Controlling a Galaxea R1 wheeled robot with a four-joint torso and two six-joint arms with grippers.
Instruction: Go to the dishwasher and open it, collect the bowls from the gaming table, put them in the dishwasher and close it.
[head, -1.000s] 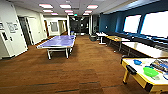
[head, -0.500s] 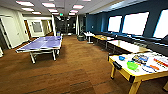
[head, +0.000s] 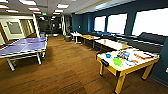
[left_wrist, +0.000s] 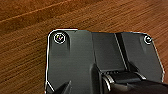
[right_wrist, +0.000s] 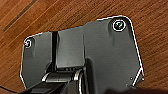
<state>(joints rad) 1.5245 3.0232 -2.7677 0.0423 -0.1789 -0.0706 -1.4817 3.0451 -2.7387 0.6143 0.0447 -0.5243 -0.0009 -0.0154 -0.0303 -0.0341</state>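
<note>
The robot is on the bowl-collecting leg: the gaming table (head: 126, 65) stands ahead to the right, a green bowl (head: 117, 61) and a blue bowl (head: 108, 55) on its tabletop. Reaching them calls for closing in. Either claw's state cannot be told

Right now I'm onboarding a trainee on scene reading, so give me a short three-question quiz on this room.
1. True or false: a green bowl sits on the gaming table.
2. Which colour is the ping-pong table? A) red B) blue C) white
3. Fill in: the floor is made of ____.

Key: 1 true; 2 B; 3 wood. A blue bowl sits on the gaming table too.
</note>
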